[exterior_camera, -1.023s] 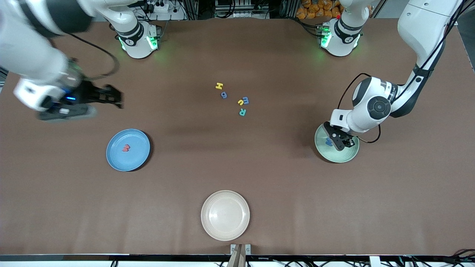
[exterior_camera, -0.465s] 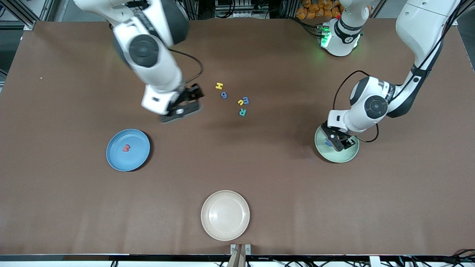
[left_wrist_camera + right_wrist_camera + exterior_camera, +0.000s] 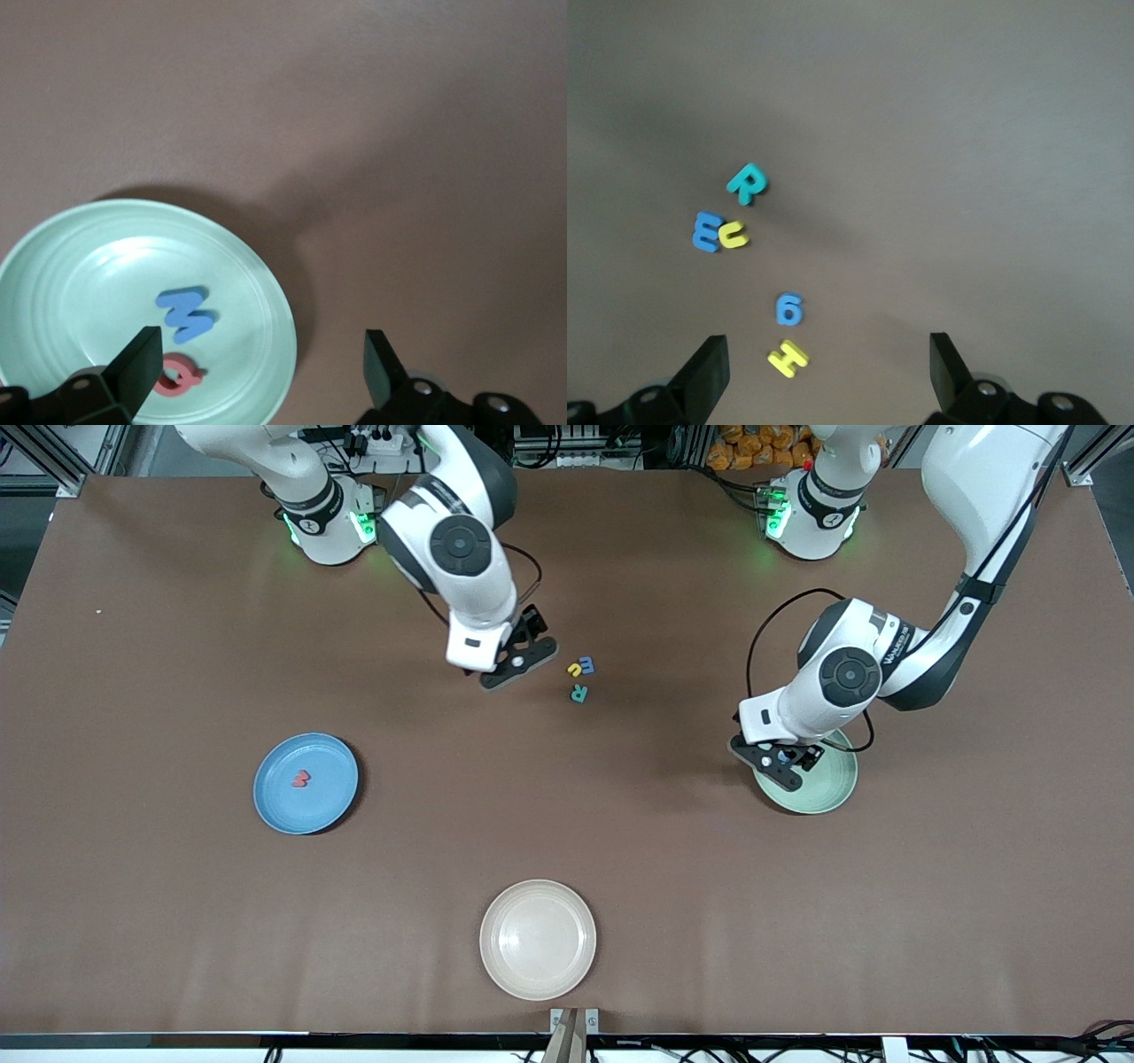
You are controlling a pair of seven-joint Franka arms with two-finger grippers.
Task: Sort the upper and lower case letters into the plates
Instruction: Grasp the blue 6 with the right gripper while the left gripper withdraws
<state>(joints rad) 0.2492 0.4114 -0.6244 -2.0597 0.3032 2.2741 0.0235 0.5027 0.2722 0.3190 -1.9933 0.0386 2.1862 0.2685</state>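
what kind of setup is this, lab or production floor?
Most likely a robotics lab bench. Two white Franka arms share a brown-covered table; aluminium framing and loose cabling line its edge; the props are small foam toy letters and a round blue plate, not production parts.

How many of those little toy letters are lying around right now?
8. One red on the blue plate; blue and pink on the mint plate; R, E, c, 6, H loose mid-table.

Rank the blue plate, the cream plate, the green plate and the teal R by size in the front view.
1. cream plate, nearest the camera
2. blue plate and green plate: similar, green partly hidden
3. teal R, by far smallest
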